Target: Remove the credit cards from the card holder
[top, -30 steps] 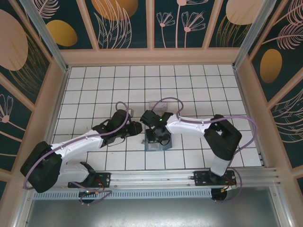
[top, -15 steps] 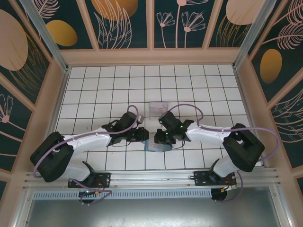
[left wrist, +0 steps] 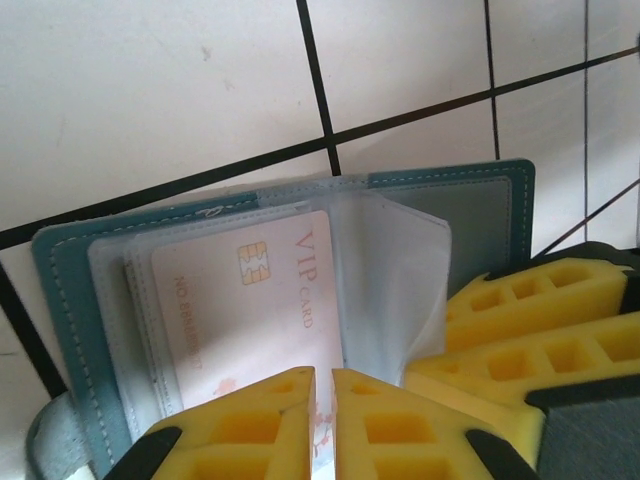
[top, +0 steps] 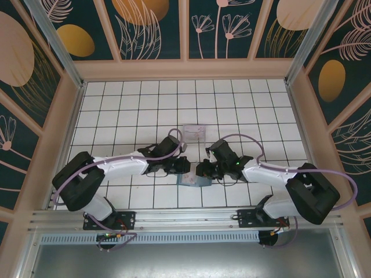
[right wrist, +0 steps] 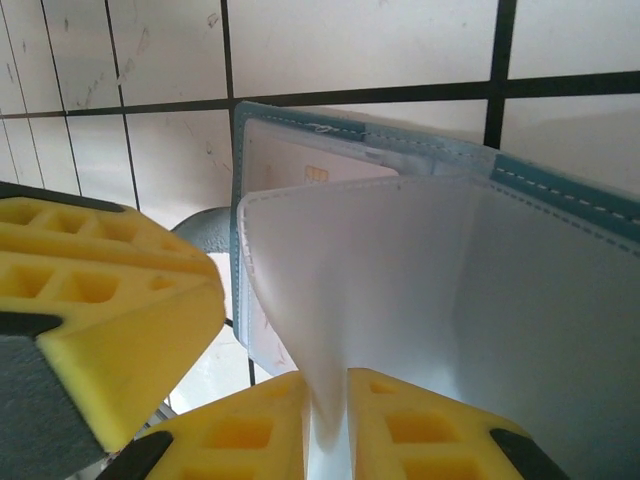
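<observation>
Apparently left gripper (left wrist: 322, 378) is nearly shut above the credit card (left wrist: 250, 300), right gripper (right wrist: 327, 400) pinches a clear sleeve (right wrist: 400, 270), card holder (left wrist: 492, 215) open between them.

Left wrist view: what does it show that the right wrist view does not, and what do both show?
Left wrist: the face of the card with its VIP lettering, and the left pincer nearly shut above its lower part. Right wrist: a translucent sleeve lifted off the holder, pinched in the right pincer and hiding most of the card. Both: the open blue holder on white tiles, and the card's chip.
</observation>
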